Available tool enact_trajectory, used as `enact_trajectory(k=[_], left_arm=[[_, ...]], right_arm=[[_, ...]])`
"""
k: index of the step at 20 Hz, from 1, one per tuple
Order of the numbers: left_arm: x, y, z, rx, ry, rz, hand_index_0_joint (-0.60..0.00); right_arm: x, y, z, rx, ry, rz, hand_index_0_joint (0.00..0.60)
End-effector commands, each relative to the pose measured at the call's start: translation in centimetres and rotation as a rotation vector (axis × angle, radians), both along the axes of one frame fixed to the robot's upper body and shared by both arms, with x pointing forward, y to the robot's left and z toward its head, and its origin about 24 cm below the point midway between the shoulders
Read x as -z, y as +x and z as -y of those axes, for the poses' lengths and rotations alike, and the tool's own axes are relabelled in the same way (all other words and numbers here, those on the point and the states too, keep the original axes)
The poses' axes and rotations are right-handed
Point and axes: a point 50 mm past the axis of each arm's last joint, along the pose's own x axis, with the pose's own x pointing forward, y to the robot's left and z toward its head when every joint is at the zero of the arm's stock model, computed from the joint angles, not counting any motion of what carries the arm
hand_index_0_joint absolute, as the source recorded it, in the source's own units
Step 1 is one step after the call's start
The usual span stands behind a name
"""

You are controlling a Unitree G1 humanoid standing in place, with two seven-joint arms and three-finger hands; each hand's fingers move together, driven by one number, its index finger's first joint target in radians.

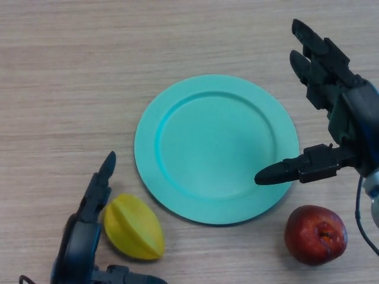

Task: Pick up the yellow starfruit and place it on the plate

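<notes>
Starfruit [135, 228], yellow and ridged, lies beside my left hand [89, 225], fingers straight, ungrasped. Palm is cut off below.

We have only one view, from the camera on the robot's head. It looks almost straight down on the wooden table [71, 71], which fills the whole frame. The camera is near: the plate [177, 195] takes the middle. The left hand [89, 219] enters at the lower left edge and the right hand [331, 89] at the right edge, both cut by the frame. No second view shares the scene.
</notes>
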Motion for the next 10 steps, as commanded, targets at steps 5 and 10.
enact_trajectory(k=[5, 10], left_arm=[[-1.6, 0.28, -0.39, -0.026, -0.107, 0.088, 0.0], [-1.01, -0.01, -0.32, -0.017, -0.081, 0.029, -0.348]], right_arm=[[-3.44, -1.09, -0.06, -0.03, 0.066, 0.215, 0.0], [-3.66, -1.28, -0.02, -0.03, 0.074, 0.211, 0.0]])
